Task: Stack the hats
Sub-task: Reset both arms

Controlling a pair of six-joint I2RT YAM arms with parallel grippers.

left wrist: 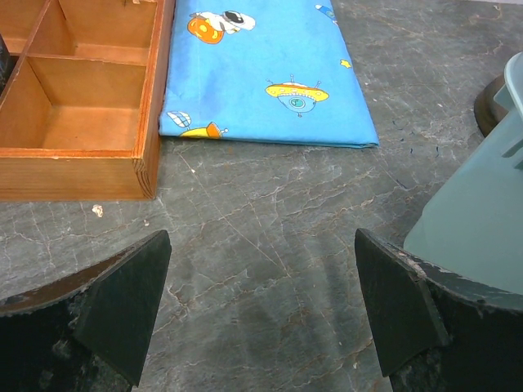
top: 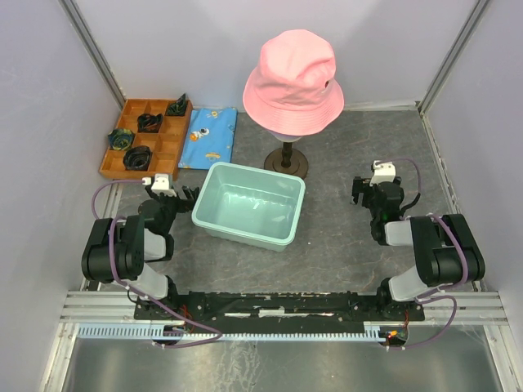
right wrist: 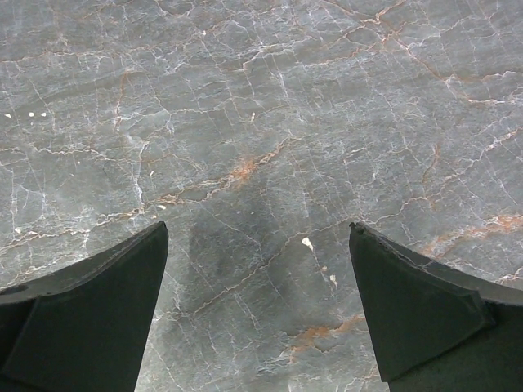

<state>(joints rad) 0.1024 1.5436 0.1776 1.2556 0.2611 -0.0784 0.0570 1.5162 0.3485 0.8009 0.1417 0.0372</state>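
A pink bucket hat sits on top of a dark stand at the back middle of the table. A pale edge shows just under its brim; I cannot tell what it belongs to. No other hats show in any view. My left gripper hangs open beside the left end of the teal bin, with only grey tabletop between its fingers. Over bare tabletop at the right, my right gripper is also open and holds nothing.
An empty teal plastic bin stands in the middle, its wall at the right of the left wrist view. A folded blue patterned cloth lies next to a wooden compartment tray with dark items at the back left.
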